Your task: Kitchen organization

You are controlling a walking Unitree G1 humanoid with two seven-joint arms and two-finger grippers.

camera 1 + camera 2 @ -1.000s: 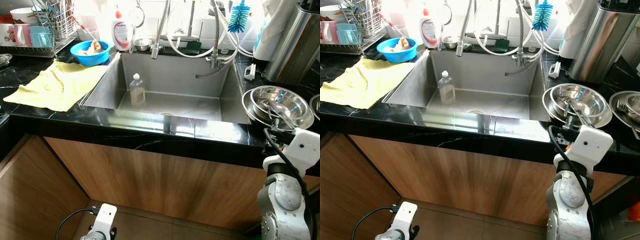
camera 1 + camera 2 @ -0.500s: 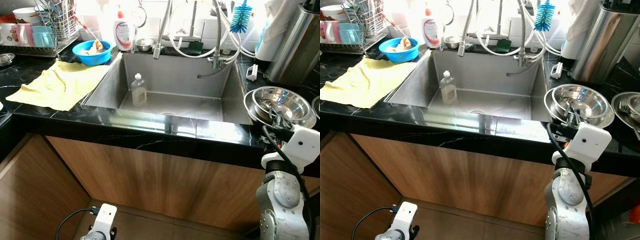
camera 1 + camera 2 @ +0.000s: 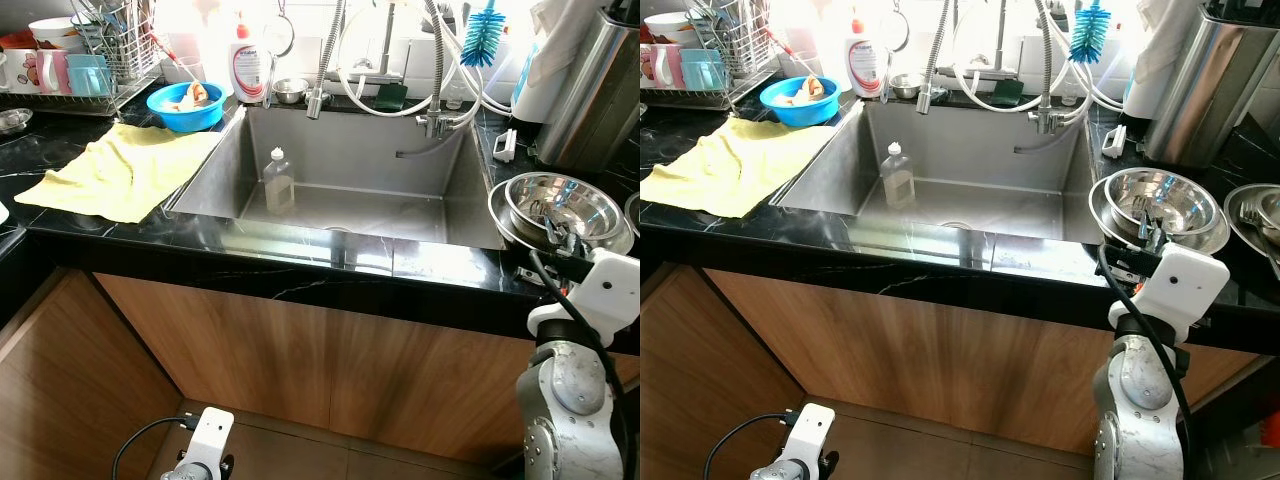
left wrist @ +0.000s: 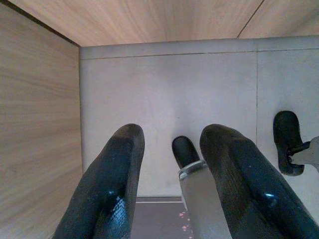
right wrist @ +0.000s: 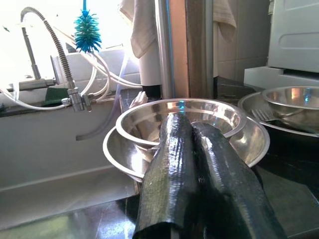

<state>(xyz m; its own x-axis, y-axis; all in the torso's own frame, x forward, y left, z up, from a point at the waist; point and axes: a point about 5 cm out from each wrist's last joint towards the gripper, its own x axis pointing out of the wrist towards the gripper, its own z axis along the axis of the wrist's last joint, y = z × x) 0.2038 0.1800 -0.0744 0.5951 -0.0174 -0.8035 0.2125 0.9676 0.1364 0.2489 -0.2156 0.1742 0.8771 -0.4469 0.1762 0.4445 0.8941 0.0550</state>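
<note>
Kitchen counter with sink, seen from above, left to right. At far left a dish rack (image 3: 95,45) holds mugs and cutlery; beside it a yellow cloth (image 3: 120,170) lies spread and rumpled on the black marble counter (image 3: 300,265), soft and limp, best pinched at a raised fold. Behind it stand a blue bowl (image 3: 183,103) with food scraps and a white soap bottle (image 3: 246,66). In the steel sink (image 3: 340,185) a small clear bottle (image 3: 277,180) stands upright near the back-left corner; likely light plastic, perhaps wet, to be taken around the body. Spring-necked taps and hoses hang above, with a blue bottle brush (image 3: 480,30) at the back.

To the right of the sink, two nested steel bowls (image 3: 556,208) rest on the counter: rigid, thin-walled, slick, and prone to slide or clatter, so the rim is the sensible hold. The right gripper (image 5: 199,164) hovers just before these bowls, fingers pressed together, holding nothing. The left gripper (image 4: 172,169) hangs idle near the tiled floor (image 4: 169,94) beside wooden cabinets (image 3: 300,350), fingers parted and empty.
</note>
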